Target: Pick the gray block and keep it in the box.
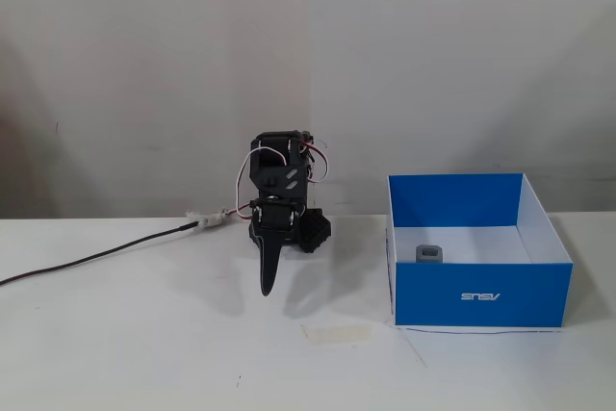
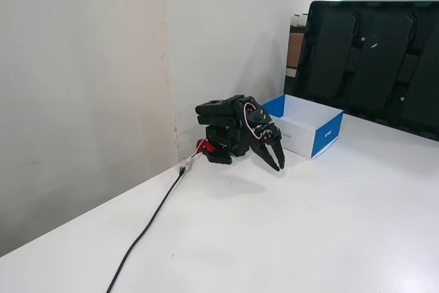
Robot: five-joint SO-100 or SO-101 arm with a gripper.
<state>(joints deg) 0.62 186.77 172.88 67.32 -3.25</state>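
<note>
The gray block (image 1: 429,254) lies inside the box (image 1: 510,286), on its white floor near the front left corner in a fixed view. The box is blue outside with a white logo on its front wall. In the other fixed view the box (image 2: 328,138) stands behind the arm and the block is hidden by its walls. My gripper (image 1: 267,286) hangs from the folded black arm, pointing down at the table well left of the box. Its fingers look closed together with nothing between them, seen also as the gripper (image 2: 277,165) just above the tabletop.
A dark cable (image 1: 96,257) runs from the arm's base to the left edge of the table. A pale patch of tape (image 1: 337,333) lies on the table in front of the arm. A large black panel (image 2: 370,60) stands behind the box.
</note>
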